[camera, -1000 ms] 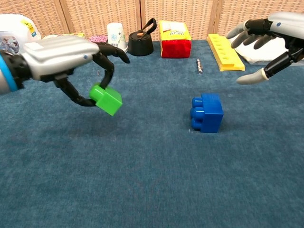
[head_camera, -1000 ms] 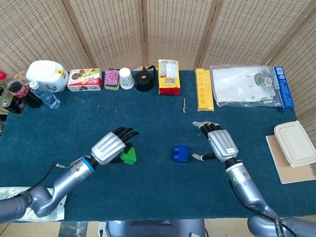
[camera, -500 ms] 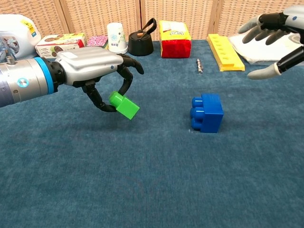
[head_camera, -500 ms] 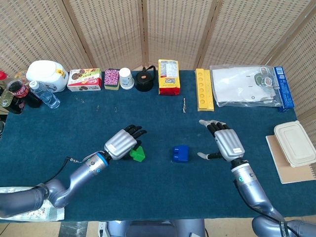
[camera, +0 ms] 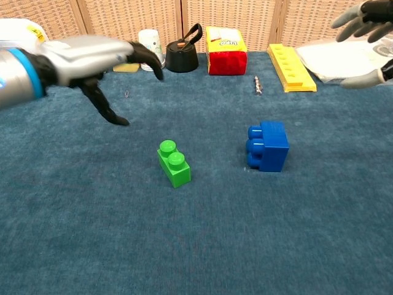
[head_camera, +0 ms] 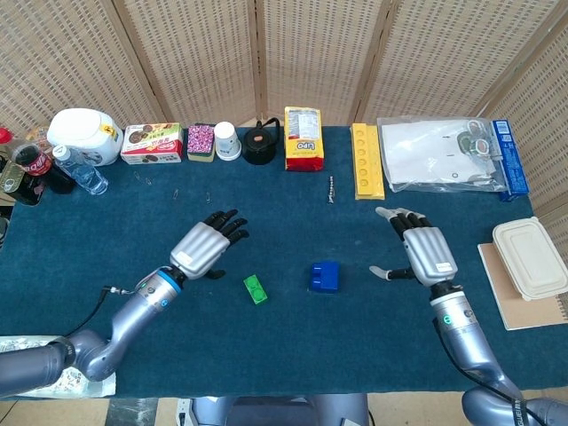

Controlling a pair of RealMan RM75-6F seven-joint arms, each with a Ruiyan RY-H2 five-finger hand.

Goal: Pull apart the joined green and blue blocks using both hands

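Note:
The green block (head_camera: 256,289) (camera: 173,163) lies alone on the blue cloth, studs up, apart from the blue block (head_camera: 325,277) (camera: 268,145) to its right. My left hand (head_camera: 202,246) (camera: 92,58) hovers up and to the left of the green block, fingers spread, holding nothing. Off to the right of the blue block my right hand (head_camera: 426,253) (camera: 365,27) is raised with its fingers apart, also holding nothing.
Along the far table edge stand a jug (head_camera: 85,135), snack boxes (head_camera: 152,143), a paper cup (head_camera: 227,140), a black kettle (head_camera: 261,143), a yellow packet (head_camera: 303,138), a yellow tray (head_camera: 367,161) and a plastic bag (head_camera: 442,153). A lidded container (head_camera: 530,256) sits far right. Bottles (head_camera: 35,169) stand far left.
My left hand let go of the green block, which now lies on the cloth, and drew back to the left. My right hand moved further right, away from the blue block.

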